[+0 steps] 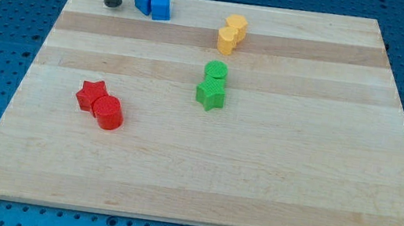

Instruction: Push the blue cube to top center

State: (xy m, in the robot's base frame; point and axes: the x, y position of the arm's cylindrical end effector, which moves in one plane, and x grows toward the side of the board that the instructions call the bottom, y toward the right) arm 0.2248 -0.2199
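- While my tip [111, 4] rests near the board's [256, 176] top-left corner, the blue cube [161, 6] sits just beside it.
- No pincer: a bare rod, holding nothing.

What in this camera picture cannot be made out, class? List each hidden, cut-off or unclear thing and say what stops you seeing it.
- The rod above my tip: cut off by the view's top edge, so the arm is unseen.
- The two blue blocks: pressed together, so the sides where they meet are hidden.
- The two yellow blocks: overlapping, shapes too small to tell.
- The green cylinder: its base is hidden by the green star.
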